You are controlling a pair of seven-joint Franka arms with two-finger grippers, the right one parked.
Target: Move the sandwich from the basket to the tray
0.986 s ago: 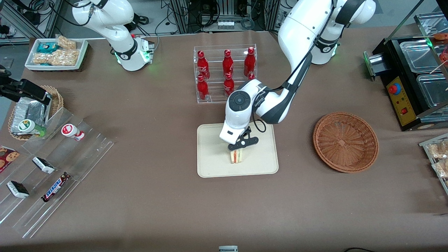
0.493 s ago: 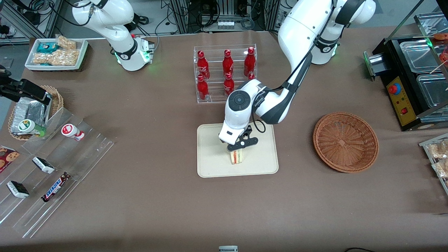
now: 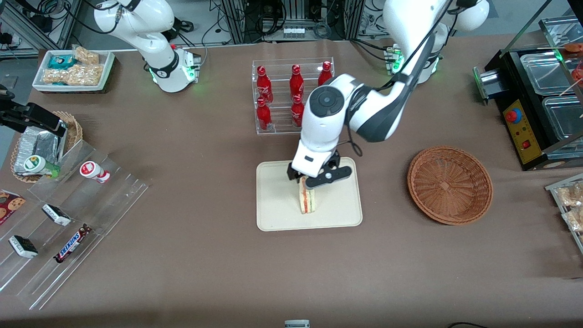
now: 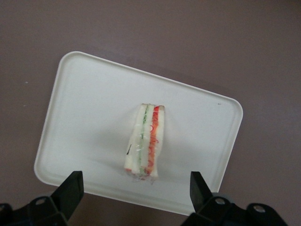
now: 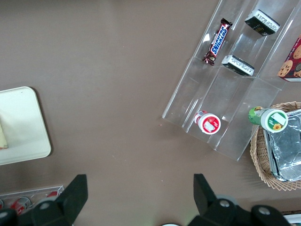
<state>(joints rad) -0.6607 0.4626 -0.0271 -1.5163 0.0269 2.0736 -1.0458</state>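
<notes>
The sandwich stands on its edge on the cream tray, its red and green filling layers showing. My left gripper hangs open above the sandwich, clear of it, with nothing between its black fingers. In the wrist view the gripper looks straight down on the tray. The round reddish-brown wicker basket sits empty on the table toward the working arm's end.
A clear rack of red bottles stands farther from the front camera than the tray, partly covered by the arm. A tiered acrylic stand with snack bars and a small wicker basket of foil packets lie toward the parked arm's end.
The gripper has let go of the sandwich and risen above it, and the arm's wrist has lifted. The sandwich stays standing on the tray.
</notes>
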